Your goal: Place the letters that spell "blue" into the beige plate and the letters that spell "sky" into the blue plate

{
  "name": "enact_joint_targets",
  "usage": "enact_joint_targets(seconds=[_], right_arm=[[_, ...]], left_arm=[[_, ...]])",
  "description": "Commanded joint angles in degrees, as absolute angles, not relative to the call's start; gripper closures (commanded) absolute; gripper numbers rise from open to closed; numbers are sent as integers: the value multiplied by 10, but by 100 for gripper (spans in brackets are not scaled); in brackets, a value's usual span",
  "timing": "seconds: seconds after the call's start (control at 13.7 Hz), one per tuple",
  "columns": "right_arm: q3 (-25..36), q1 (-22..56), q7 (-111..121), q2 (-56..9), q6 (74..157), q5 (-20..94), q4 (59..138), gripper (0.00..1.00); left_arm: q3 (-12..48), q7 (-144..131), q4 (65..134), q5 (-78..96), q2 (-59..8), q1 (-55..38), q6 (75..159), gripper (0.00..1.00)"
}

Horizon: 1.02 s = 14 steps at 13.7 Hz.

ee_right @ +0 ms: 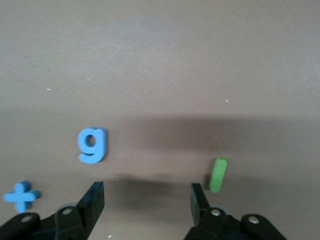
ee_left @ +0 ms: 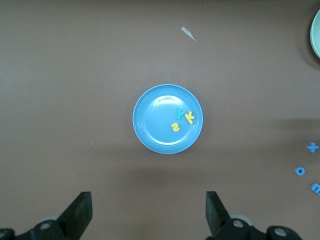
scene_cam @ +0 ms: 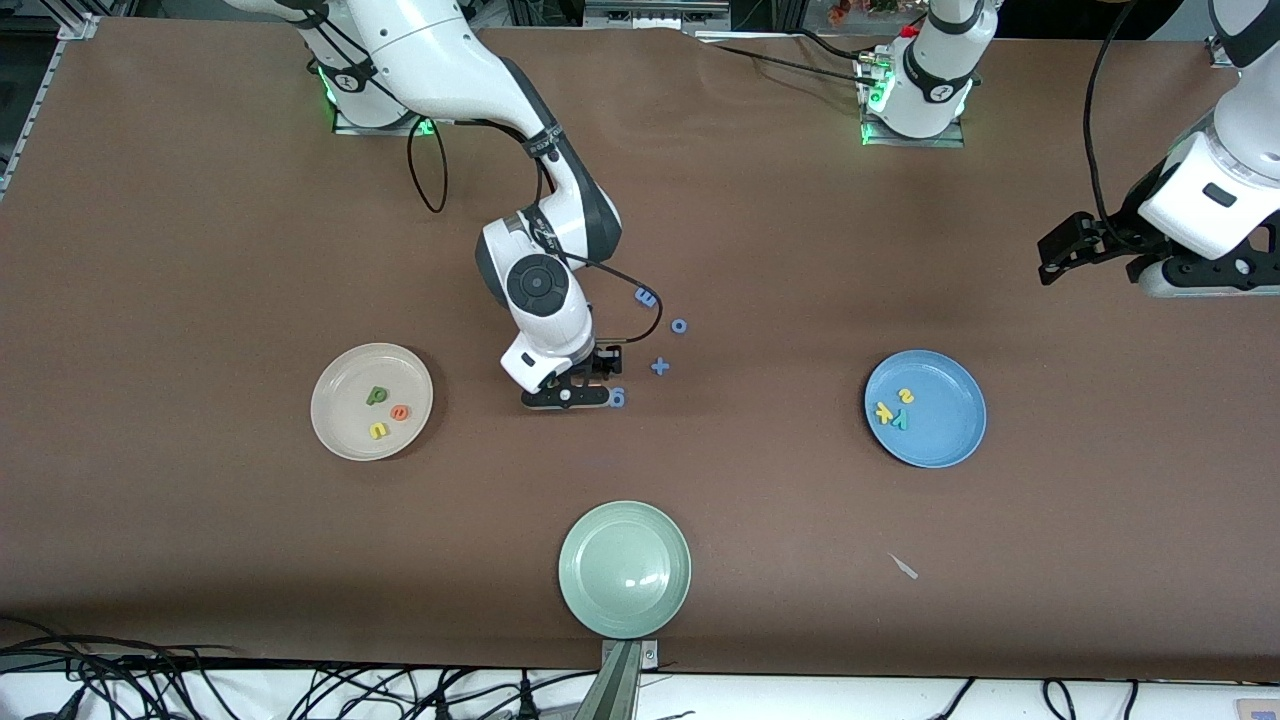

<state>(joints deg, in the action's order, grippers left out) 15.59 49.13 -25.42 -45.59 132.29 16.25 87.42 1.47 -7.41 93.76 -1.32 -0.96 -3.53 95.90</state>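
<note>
Reaching down mid-desk (scene_cam: 200, 250), the right gripper (scene_cam: 567, 396) hovered low beside a blue g (scene_cam: 617, 398). Right wrist view: light green l (ee_right: 218, 174) lay flat, long axis near-upright, slightly tilted, just outside one finger (ee_right: 199, 202); jaws part-open, holding nothing. Left wrist view: left gripper (ee_left: 149, 212) wide open, empty, waiting above the blue plate (ee_left: 150, 107).

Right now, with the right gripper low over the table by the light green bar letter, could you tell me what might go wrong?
1. The open right gripper is not centred on the light green foam bar letter l, which lies beside one finger; closing now could miss it or flick it away.
2. The blue foam letter g lies close by and could be nudged or picked by mistake.
3. The flat bar may slip before reaching the cream-beige round plate.
</note>
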Motion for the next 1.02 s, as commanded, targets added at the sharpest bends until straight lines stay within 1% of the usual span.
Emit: enact_joint_targets(seconds=[0.0,0.37,0.51,0.95], right_arm=[[164,490,-253,-454,1326,154,894,22],[192,489,-244,-449,1325,156,917,22],[192,489,-251,-449,1324,157,918,23],[190,491,-252,-446,1331,185,930,51]], left_arm=[[16,-64,903,-15,-29,-38,948,0],[15,-63,893,-16,-40,-34,949,0],[13,-64,889,-14,-40,-33,949,0],[13,-68,885,-13,-40,-33,948,0]])
